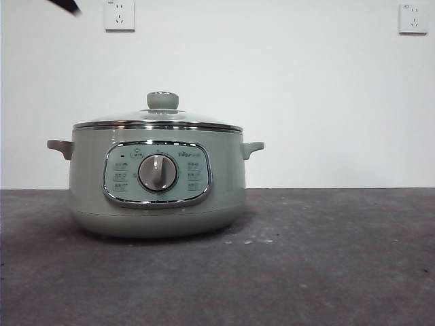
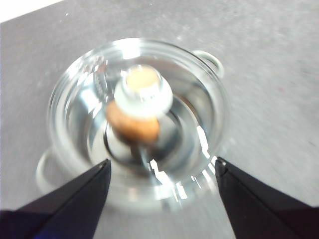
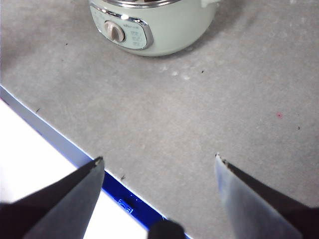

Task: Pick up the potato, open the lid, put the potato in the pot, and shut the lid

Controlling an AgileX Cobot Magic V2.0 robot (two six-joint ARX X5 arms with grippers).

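Pot [image 1: 156,193] sits on the grey desk [image 1: 326,265], panel and dial facing the front camera. Lid [image 1: 158,122] is on it, seated flat on the rim, green knob [image 1: 163,100] upright on top.

From my left wrist camera I'm looking down onto the lid [image 2: 199,99]; picture is blurred. Potato [image 2: 132,124] shows through the glass, inside the pot, lying on the bottom, partly hidden under the knob [image 2: 143,91]. Both side handles of the pot visible at the edges.

Left tool [image 2: 162,167] hangs above the lid, jaws spread wide, nothing between them, not touching the lid.

Right tool [image 3: 158,164] is well apart from the pot [image 3: 159,30], over bare desk [image 3: 199,109] near its blue front edge [image 3: 114,191], jaws also spread, gripping nothing.

Front view shows only a black tip [image 1: 66,5] at the top left corner; can't tell which arm.
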